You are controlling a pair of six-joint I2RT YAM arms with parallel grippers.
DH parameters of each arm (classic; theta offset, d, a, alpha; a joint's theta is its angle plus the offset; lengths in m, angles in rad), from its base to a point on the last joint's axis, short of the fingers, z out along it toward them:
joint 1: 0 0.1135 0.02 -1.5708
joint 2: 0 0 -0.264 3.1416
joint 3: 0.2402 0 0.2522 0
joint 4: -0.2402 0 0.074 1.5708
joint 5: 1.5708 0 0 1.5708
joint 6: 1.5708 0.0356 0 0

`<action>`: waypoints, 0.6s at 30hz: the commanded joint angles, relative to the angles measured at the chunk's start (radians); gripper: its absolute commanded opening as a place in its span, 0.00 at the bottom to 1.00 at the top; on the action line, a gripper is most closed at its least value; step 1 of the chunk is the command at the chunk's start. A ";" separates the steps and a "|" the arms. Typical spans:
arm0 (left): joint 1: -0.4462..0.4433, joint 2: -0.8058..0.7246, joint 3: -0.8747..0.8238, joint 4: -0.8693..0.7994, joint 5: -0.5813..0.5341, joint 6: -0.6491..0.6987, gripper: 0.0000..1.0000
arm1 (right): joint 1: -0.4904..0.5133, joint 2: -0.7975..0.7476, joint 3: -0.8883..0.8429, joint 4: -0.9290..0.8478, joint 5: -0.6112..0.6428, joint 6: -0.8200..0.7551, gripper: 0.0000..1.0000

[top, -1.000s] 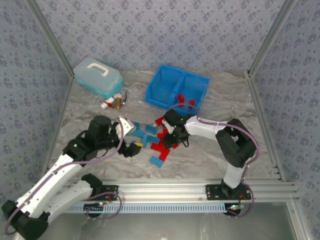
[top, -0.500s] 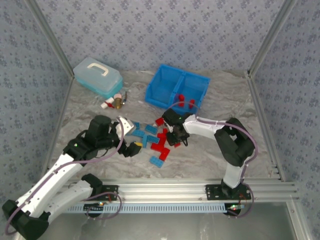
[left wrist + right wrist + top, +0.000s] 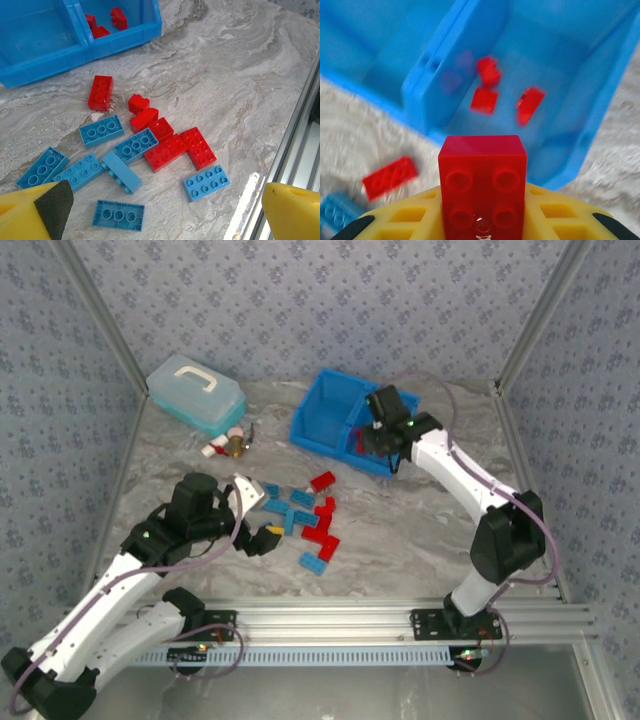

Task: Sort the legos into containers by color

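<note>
Right hand grips a red lego, seemingly over the bin.

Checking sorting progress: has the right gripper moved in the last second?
Yes. The right gripper, shut on a red lego, left the loose legos and went toward the far wall, to the blue bin.

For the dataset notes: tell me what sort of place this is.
Probably a lab robot cell: patterned walls on an aluminium frame, a marble-look tabletop, left arm and right arm bolted to a metal rail.
</note>
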 commanded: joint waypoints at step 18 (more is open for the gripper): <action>0.019 0.020 -0.003 0.003 0.030 0.035 0.99 | -0.144 0.615 0.506 -0.089 -0.045 -0.020 0.38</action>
